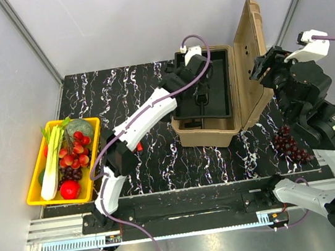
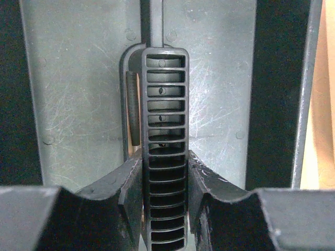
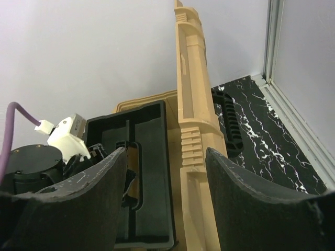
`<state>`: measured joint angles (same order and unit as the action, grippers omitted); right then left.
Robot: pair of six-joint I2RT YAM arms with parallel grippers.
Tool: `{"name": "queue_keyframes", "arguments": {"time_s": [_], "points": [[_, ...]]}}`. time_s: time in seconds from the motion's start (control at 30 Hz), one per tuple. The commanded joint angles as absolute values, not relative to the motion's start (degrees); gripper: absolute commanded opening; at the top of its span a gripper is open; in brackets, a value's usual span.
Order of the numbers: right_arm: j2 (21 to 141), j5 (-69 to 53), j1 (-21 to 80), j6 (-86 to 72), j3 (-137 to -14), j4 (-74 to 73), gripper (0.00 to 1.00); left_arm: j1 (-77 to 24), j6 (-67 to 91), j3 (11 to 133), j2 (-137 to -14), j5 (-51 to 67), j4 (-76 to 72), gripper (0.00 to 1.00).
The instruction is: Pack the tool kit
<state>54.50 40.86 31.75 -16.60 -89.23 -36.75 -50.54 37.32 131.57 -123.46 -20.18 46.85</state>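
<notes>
Toolbox (image 1: 209, 133): tan plastic, matt; moulded ribs along lid (image 3: 191, 104).
Inner tray (image 3: 152, 172) in toolbox: black plastic, smooth, faint sheen; floor scuffed and scratched in left wrist view.
Tray handle (image 2: 165, 157): black ribbed plastic.
Right gripper (image 3: 166, 151) fingers (image 3: 251, 209): black, matt, grainy, rough edges.
Table top (image 1: 125, 88) under toolbox: glossy black, white marble veining.
Yellow tray (image 1: 36, 178) left of toolbox: smooth shiny plastic.
Rail (image 1: 57, 227) in front of toolbox: brushed metal.

Upright lid (image 1: 252, 70) blocks the toolbox (image 1: 209, 135) from the right.
</notes>
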Motion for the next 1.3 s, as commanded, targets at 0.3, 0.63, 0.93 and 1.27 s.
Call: {"name": "queue_keyframes", "arguments": {"time_s": [0.3, 0.63, 0.93, 1.27], "points": [[52.7, 39.1, 31.6, -19.1, -86.8, -39.9, 0.66, -53.3, 36.6, 135.7, -125.9, -24.6, 39.1, 0.00], [51.9, 38.8, 31.6, -20.0, -85.1, -40.2, 0.67, -53.5, 36.1, 134.4, -128.4, -26.5, 41.5, 0.00], [51.2, 38.8, 31.6, -20.3, -84.1, -40.2, 0.67, -53.5, 36.7, 133.7, -130.4, -26.4, 42.4, 0.00], [49.8, 39.2, 31.6, -21.9, -82.5, -40.8, 0.67, -53.5, 37.6, 132.5, -132.5, -22.8, 43.0, 0.09]]}}
